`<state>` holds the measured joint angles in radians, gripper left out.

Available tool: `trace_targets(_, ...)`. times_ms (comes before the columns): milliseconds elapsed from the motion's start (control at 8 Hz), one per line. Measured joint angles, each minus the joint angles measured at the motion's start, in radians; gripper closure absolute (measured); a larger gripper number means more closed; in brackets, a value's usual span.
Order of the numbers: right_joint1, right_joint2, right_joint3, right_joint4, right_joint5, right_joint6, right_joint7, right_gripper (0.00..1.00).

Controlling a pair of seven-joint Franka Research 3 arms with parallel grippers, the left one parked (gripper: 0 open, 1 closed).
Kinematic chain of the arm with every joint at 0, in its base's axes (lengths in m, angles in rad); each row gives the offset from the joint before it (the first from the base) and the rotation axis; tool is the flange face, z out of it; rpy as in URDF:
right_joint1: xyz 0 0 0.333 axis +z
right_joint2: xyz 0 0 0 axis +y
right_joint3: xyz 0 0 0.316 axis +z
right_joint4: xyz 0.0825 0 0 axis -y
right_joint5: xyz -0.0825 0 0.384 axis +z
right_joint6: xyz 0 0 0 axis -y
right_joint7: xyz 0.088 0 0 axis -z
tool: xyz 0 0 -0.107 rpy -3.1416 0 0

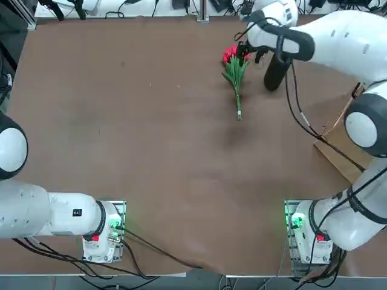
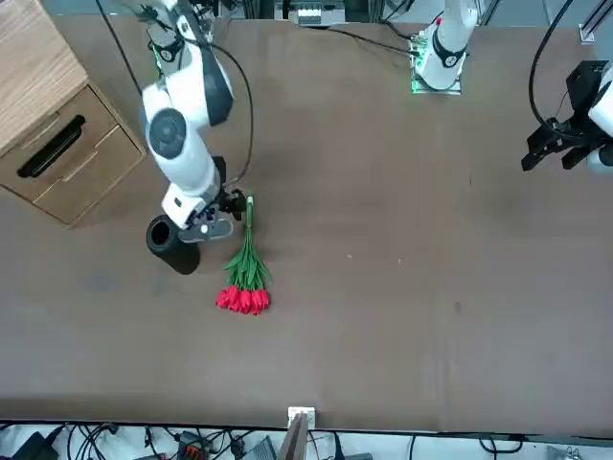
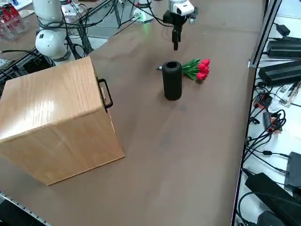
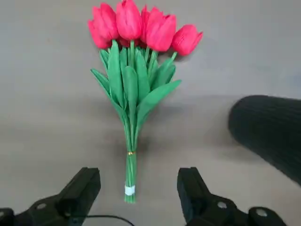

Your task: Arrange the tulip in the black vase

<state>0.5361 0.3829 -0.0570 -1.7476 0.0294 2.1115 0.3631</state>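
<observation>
**Tulip flat, vase upright**

You have the tulip [image 4: 131, 89] lying flat on the worktop, its red blooms bunched at one end and its thin green stems at the other. Just beside it, the black vase [image 3: 172, 80] stands upright, apart from it.

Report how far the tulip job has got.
Nothing is finished: the tulip lies flat on the table beside the upright vase, whose mouth shows no flowers. In hand: the right gripper hangs open above the stem end, not touching it. Left: grasp, lift, and insert stems into the vase.

black vase [image 4: 270, 134] beside tulip [image 4: 134, 87], hand [image 4: 136, 190] high above stems
</observation>
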Motion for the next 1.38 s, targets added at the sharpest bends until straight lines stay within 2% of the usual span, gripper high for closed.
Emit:
trace_targets(375, 0.022, 0.077, 0.000, -0.016, 0.011, 0.072, 0.082, 0.00)
trace_targets(625, 0.026, 0.089, 0.000, -0.104, 0.013, 0.249, 0.095, 0.01)
trace_targets(875, 0.031, 0.125, 0.005, -0.157, 0.014, 0.352, 0.148, 0.03)
trace_targets(1375, 0.038, 0.174, 0.009, -0.158, 0.045, 0.401, 0.178, 0.05)
